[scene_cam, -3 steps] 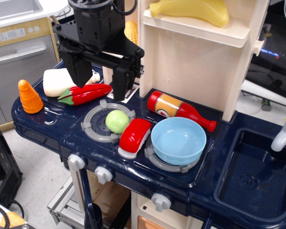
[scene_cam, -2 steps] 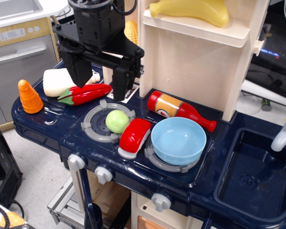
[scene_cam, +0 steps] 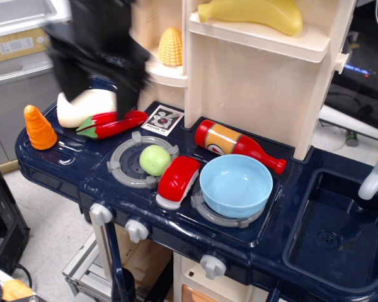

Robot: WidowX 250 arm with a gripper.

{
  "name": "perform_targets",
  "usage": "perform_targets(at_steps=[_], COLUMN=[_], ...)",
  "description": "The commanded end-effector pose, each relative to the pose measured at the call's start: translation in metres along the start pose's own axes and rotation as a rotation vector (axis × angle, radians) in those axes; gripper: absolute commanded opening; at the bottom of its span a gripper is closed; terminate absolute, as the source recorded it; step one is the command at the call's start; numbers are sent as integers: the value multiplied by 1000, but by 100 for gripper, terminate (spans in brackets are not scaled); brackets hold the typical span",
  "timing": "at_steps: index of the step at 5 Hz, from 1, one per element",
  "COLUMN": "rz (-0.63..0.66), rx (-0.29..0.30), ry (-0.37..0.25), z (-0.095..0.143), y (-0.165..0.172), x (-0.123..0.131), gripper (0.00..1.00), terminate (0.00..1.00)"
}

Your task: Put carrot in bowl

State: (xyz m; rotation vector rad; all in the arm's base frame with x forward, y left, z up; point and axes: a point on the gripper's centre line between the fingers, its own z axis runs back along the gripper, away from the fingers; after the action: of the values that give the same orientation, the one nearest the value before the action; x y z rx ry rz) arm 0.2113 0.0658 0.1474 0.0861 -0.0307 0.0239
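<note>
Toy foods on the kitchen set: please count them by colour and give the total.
Orange: 1, the carrot
Red: 3, chili pepper, ketchup bottle, oblong toy
Yellow: 2, corn cob, banana
Green: 1, ball
White: 1, white piece
Total: 8

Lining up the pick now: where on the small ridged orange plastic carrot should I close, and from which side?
Come from straight above. The small ridged orange plastic carrot stands upright on its wide base at the counter's left end, clear of neighbours. Close around the mid-body, below the rounded tip; the ridges probably help. The gripper is motion-blurred.
</note>
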Motion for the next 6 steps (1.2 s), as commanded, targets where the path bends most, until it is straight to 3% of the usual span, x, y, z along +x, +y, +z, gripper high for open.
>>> perform_targets(at_steps=[1,3,6], rz=[-98,-134,-133], rx=[38,79,8], ry=[-23,-126,-157], z=[2,-43,-85], y=[74,97,108], x=[20,29,25], gripper=[100,100,100], terminate=[0,0,0])
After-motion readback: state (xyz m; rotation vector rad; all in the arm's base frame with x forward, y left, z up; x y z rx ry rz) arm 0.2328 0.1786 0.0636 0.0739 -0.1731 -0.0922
